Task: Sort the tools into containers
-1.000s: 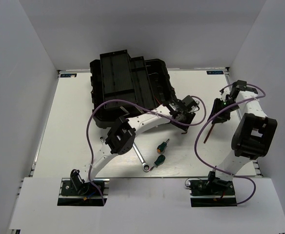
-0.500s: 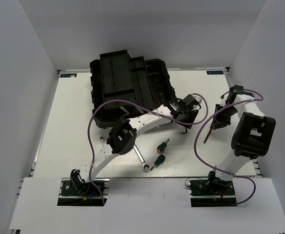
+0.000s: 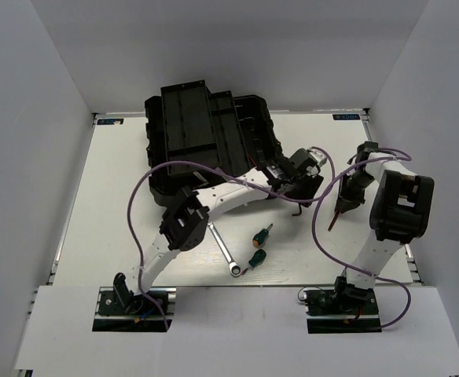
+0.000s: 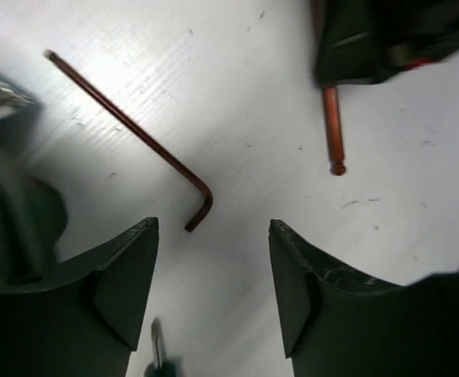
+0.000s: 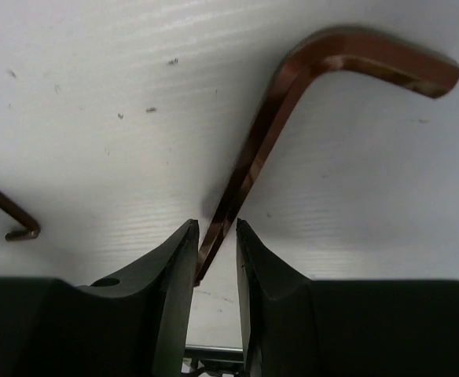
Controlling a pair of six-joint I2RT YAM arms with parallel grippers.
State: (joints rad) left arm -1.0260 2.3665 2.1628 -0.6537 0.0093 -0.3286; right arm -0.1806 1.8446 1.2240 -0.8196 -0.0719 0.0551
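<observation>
My left fingers (image 4: 123,275) stand spread over the counter (image 4: 261,94), the loose hex key (image 4: 135,129) just ahead, its bend nearest the gap, its long leg slanting away. My right fingers (image 5: 170,275) stand slightly open over a second hex key (image 5: 253,157).

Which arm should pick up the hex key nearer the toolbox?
Left. The left claw hangs open right over that hex key, its bend just ahead of the fingertips. The right claw is slightly open over a second hex key.

White table (image 3: 111,204) (faintly ribbed); plain pale walls (image 3: 229,55) enclose three sides; even light.
</observation>
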